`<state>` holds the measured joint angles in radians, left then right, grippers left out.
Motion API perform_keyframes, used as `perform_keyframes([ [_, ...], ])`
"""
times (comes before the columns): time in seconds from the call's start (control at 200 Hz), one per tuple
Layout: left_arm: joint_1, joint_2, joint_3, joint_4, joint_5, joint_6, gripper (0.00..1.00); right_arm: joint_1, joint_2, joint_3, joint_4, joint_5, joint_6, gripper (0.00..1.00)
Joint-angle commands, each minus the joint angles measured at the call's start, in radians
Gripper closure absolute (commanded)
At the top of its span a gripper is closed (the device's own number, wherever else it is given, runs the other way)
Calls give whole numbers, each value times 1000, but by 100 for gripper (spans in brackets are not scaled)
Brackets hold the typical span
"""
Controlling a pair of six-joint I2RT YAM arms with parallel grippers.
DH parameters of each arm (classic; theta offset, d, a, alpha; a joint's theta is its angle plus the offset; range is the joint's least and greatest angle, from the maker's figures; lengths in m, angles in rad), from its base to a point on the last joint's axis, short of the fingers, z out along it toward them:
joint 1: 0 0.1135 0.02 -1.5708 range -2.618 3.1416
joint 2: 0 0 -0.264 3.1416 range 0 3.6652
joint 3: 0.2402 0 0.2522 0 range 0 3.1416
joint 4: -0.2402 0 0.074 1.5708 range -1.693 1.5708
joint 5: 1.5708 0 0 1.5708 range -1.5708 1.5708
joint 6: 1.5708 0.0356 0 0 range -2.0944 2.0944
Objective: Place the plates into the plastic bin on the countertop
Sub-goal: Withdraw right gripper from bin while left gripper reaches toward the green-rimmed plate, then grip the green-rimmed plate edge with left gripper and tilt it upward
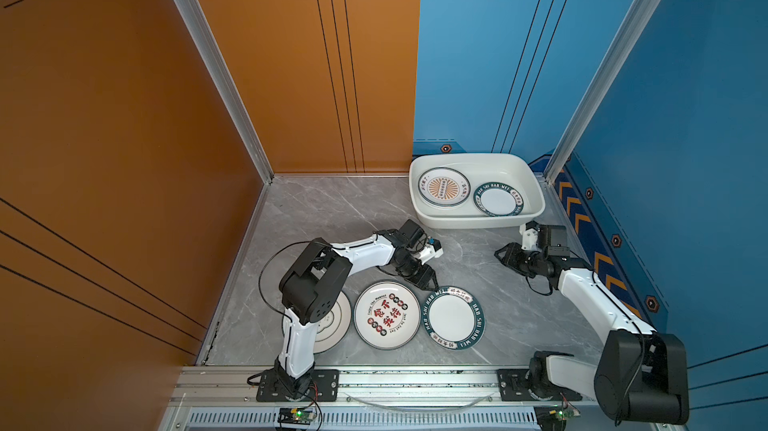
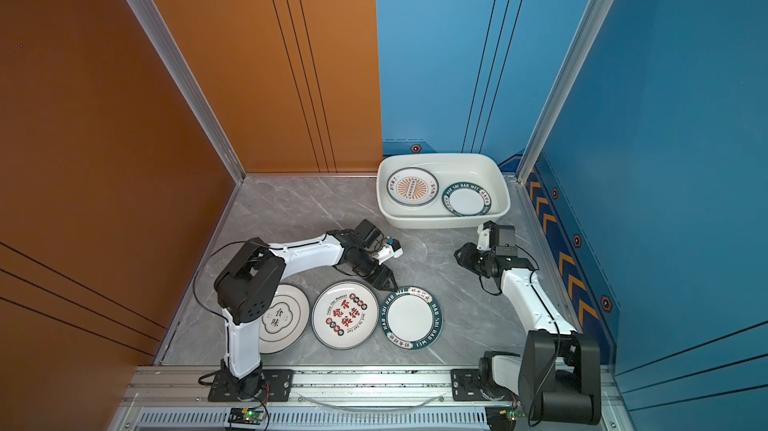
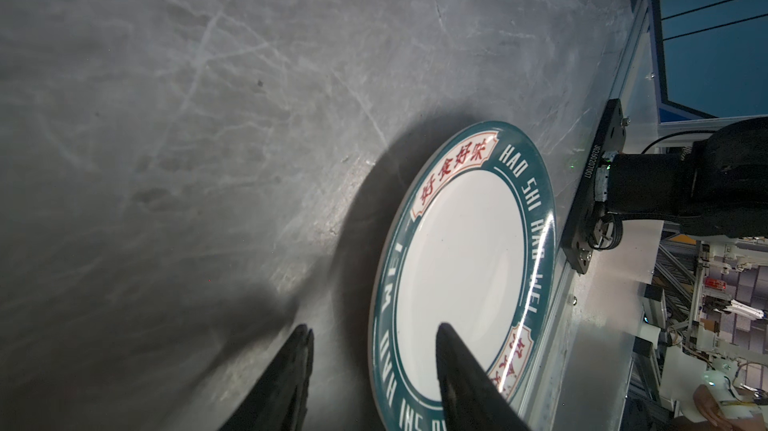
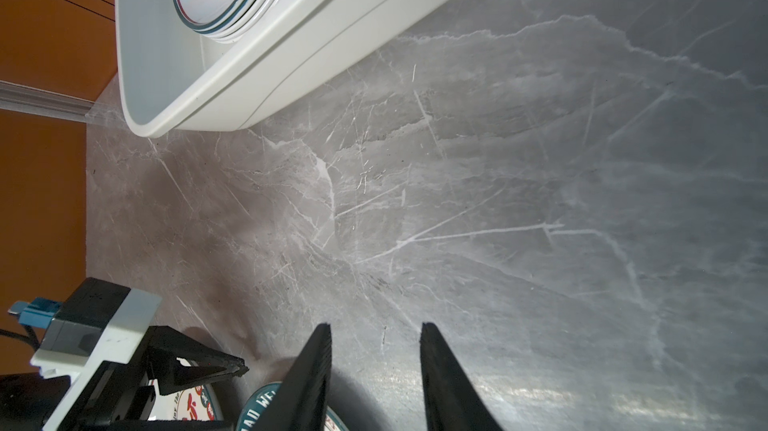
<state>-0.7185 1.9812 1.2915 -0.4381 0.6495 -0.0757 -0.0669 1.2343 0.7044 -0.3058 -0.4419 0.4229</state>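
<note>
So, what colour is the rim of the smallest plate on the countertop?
Dark teal rim with white lettering, clearest in the left wrist view.

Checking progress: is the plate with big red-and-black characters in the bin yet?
Out: the plate lies flat on the countertop, apart from the bin.

The bin stands on the far right part of the bench, near the far wall. Inside it, a stack of plates lies on the left and a single plate just beside it on the right. Three more plates lie in a row on the near part of the bench. The left plate is partly under the left arm, with the middle plate and then the right plate just beside it. The left gripper is at the right plate's far rim. The right gripper is over bare bench, between that plate and the bin.
</note>
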Motion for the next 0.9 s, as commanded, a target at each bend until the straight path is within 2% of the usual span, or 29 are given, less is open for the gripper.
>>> perform_keyframes([
  [0.0, -19, 16, -21, -19, 27, 42, 50, 9, 17, -9, 17, 13, 11, 62],
  [0.295, -36, 28, -41, -19, 29, 53, 53, 30, 21, -9, 18, 29, 14, 62],
  [0.551, -39, 51, -39, -19, 44, 59, 61, 42, 25, -11, 20, 37, 14, 62],
  [0.636, -40, 56, -39, -19, 48, 60, 66, 44, 25, -13, 19, 38, 14, 62],
  [0.681, -39, 59, -40, -19, 54, 60, 72, 45, 22, -13, 18, 39, 14, 62],
  [0.806, -41, 64, -40, -19, 58, 59, 76, 46, 19, -13, 16, 43, 13, 62],
  [0.891, -41, 67, -40, -20, 56, 59, 82, 47, 18, -14, 15, 43, 14, 62],
])
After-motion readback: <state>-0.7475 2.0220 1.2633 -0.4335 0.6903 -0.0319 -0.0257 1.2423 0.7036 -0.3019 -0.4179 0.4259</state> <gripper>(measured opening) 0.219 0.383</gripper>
